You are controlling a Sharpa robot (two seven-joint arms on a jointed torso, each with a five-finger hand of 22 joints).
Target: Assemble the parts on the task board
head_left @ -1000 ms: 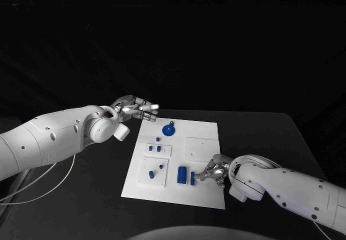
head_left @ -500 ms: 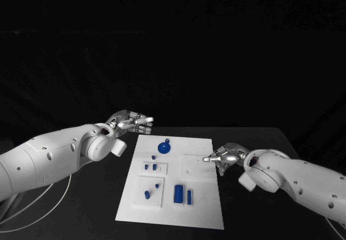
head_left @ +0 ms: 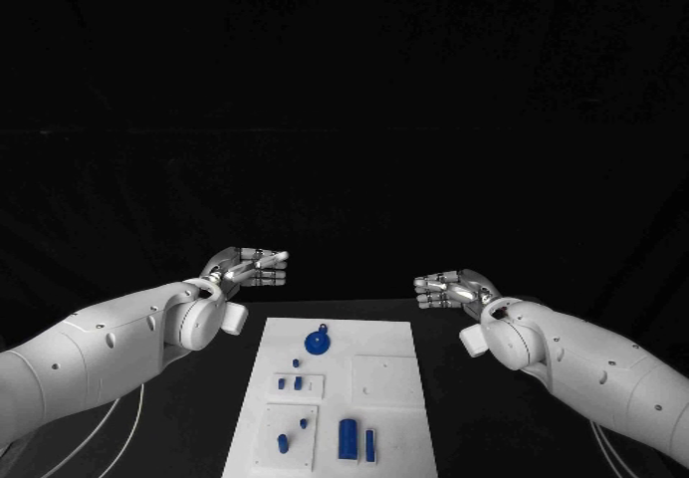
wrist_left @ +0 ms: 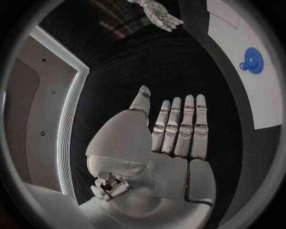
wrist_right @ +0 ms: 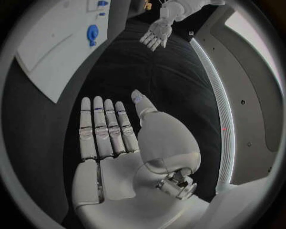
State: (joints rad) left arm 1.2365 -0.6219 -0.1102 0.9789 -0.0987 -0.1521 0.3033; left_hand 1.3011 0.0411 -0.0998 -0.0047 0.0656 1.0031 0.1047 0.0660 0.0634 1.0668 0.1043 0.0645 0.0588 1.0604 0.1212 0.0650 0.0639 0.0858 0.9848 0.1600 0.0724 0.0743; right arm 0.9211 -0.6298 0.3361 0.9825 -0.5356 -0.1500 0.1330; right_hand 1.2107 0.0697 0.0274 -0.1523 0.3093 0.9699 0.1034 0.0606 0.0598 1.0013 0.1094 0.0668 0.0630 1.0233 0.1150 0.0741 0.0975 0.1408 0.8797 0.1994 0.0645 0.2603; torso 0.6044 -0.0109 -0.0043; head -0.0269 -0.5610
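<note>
The black counter [head_left: 474,418] carries the white task board [head_left: 387,398], which lies lengthwise in the middle, running away from the robot. Nearest on the board lie two blue parts, a thick cylinder [head_left: 347,439] and a thinner bar [head_left: 370,445] just beside it. To their left a raised white square holds a few small blue pegs [head_left: 283,443]. Farther along, a smaller square carries two short blue pegs [head_left: 298,382], with a bare white square plate [head_left: 382,376] beside it. Farthest on the board lies the blue gear [head_left: 318,343].

Beyond the board's far corners both robot hands are raised off the counter, well apart from every part. The left robot hand [head_left: 249,267] and the right robot hand [head_left: 454,291] hold nothing, with the fingers stretched out flat and the thumb set apart.

The left wrist view shows the flat palm [wrist_left: 161,157], the gear [wrist_left: 252,60] on the board's edge and the opposite robot hand [wrist_left: 159,13], facing dark wall panels with a pale strip; the right wrist view mirrors this [wrist_right: 113,157]
</note>
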